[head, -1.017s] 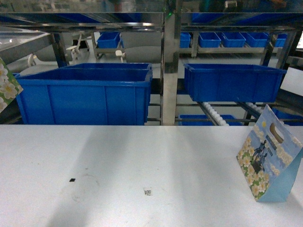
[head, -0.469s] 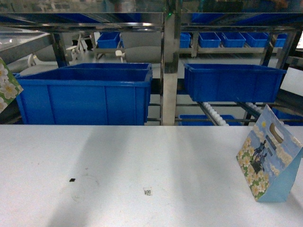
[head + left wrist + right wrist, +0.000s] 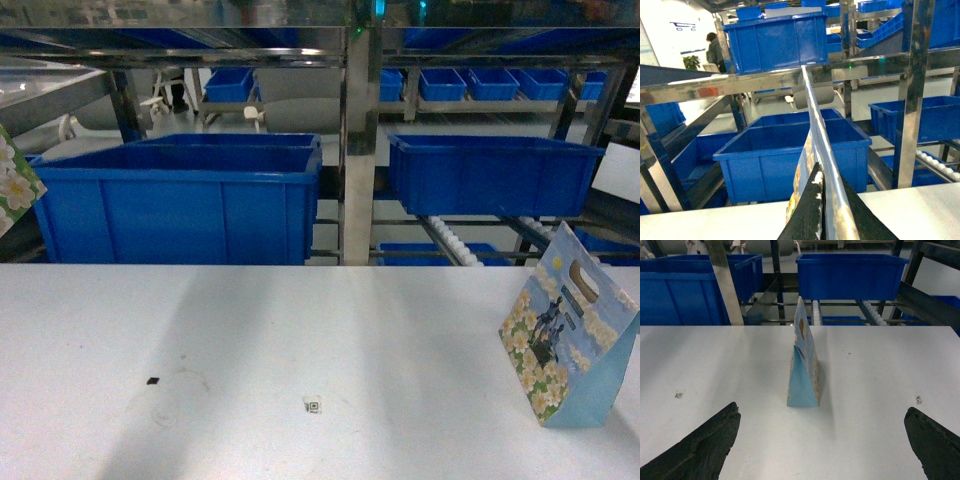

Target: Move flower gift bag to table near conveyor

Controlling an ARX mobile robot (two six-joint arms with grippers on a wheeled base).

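Left gripper (image 3: 822,210): I'm seeing its dark fingers pinched on the side edge of a flower bag (image 3: 807,165); it's clamping that bag, which is hanging edge-on in the left wrist view.
That bag in head view: only a green floral corner (image 3: 14,180) is showing at the far left edge, up off the table (image 3: 300,340), in front of the big bin (image 3: 180,200).
Right gripper (image 3: 822,440): I'm reading it as spread wide, holding nothing; the two fingers are sitting at the bottom corners of the right wrist view, well apart.
Second bag (image 3: 568,335): a blue flower bag is standing upright on the table at the right, nothing touching it.
Conveyor (image 3: 450,240): roller lanes are sitting just behind the table's far edge, under the right bin (image 3: 495,175).
Step, my call: I'm holding the bag still at the left, up off the table; set-down not yet done.
Risk 1: the grip is thin, on a paper edge, so a quick swing could be slipping or tearing it.
Risk 2: the steel rack post (image 3: 912,95) is close by; swinging wide could be clipping it.
Risk 3: releasing while tilted could be tipping the bag flat.
Risk 4: placing too far right could be knocking the standing bag.
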